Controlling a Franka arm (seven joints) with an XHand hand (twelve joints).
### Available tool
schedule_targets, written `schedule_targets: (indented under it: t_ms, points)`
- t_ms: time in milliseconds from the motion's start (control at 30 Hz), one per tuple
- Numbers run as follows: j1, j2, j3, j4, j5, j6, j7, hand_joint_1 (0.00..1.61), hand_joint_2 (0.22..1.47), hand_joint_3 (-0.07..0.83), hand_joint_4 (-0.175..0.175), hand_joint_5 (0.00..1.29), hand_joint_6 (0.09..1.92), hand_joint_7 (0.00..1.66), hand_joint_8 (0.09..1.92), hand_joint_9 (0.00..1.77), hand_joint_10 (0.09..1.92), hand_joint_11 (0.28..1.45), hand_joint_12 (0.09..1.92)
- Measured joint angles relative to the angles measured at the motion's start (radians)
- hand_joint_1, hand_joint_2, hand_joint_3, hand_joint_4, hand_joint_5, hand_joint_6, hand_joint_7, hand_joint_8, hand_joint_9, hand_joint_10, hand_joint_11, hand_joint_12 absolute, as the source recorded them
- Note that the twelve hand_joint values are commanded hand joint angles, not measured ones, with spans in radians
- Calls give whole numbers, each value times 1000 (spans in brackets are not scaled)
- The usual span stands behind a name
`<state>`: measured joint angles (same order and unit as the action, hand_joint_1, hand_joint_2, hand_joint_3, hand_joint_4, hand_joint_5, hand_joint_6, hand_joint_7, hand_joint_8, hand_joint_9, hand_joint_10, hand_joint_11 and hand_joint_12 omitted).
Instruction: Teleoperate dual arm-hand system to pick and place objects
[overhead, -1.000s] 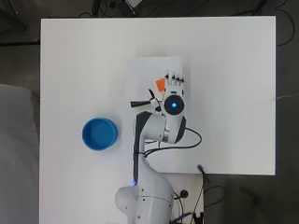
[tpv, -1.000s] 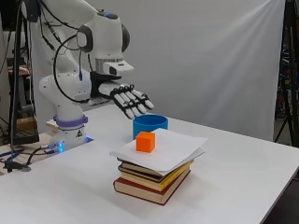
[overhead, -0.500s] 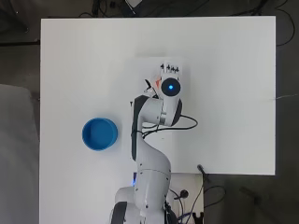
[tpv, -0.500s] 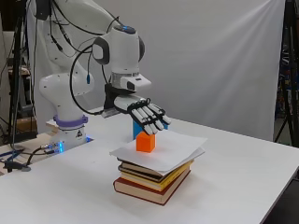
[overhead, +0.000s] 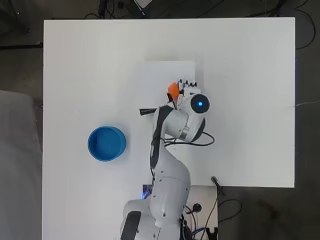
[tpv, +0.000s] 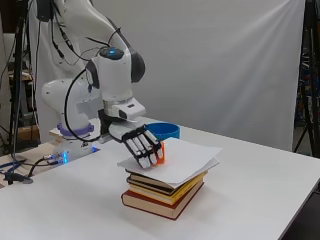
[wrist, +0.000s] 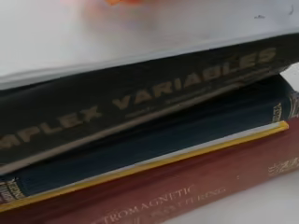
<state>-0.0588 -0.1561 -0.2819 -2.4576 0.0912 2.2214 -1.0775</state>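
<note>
The hand (tpv: 144, 146) is curled round the orange block (tpv: 160, 152) on the paper (tpv: 182, 157); it should be lifted straight up, slowly.

Bright, even light with soft shadows; the wrist view is close and blurred.

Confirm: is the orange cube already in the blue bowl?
No, the orange cube sits on the white sheet atop the book stack, at the hand, while the blue bowl holds nothing.
</note>
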Motion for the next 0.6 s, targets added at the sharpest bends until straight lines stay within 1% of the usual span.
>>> schedule_targets:
  t_ms: [33, 67, 100, 133, 167, 233, 300, 400, 500, 600]
  points:
    - [-1, -5, -6, -11, 28, 5, -36, 917, 1171, 3, 144, 786, 1101, 1048, 1401, 1269, 1345, 934, 1229]
    - [-1, -7, -11, -16, 62, 4, -82, 947, 1172, 2, 160, 823, 1141, 1126, 1661, 1375, 1626, 994, 1516]
    - [-1, -7, -12, -17, 93, -1, -122, 960, 1172, 1, 168, 841, 1159, 1166, 1804, 1430, 1777, 1022, 1672]
    - [-1, -10, -12, -13, 122, -5, -161, 965, 1173, 1, 172, 849, 1167, 1186, 1876, 1457, 1853, 1035, 1751]
    - [-1, -17, -10, -8, 143, -11, -191, 967, 1173, 1, 174, 852, 1171, 1199, 1911, 1471, 1890, 1047, 1792]
    - [-1, -49, 2, -2, 160, -13, -214, 967, 1174, 0, 175, 852, 1176, 1223, 1920, 1495, 1915, 1072, 1819]
    - [-1, -95, 19, 16, 156, -19, -201, 965, 1175, 0, 175, 850, 1180, 1250, 1920, 1520, 1920, 1097, 1823]
    - [-1, -140, 37, 84, 150, -64, -173, 951, 1190, 3, 175, 819, 1227, 1284, 1920, 1554, 1920, 1128, 1818]
    - [0, -173, 67, 137, 126, -87, -139, 920, 1223, 4, 175, 759, 1319, 1273, 1920, 1555, 1920, 1146, 1819]
    - [5, -227, 118, 162, 96, -135, -115, 904, 1239, 3, 175, 731, 1359, 1253, 1920, 1548, 1915, 1152, 1829]
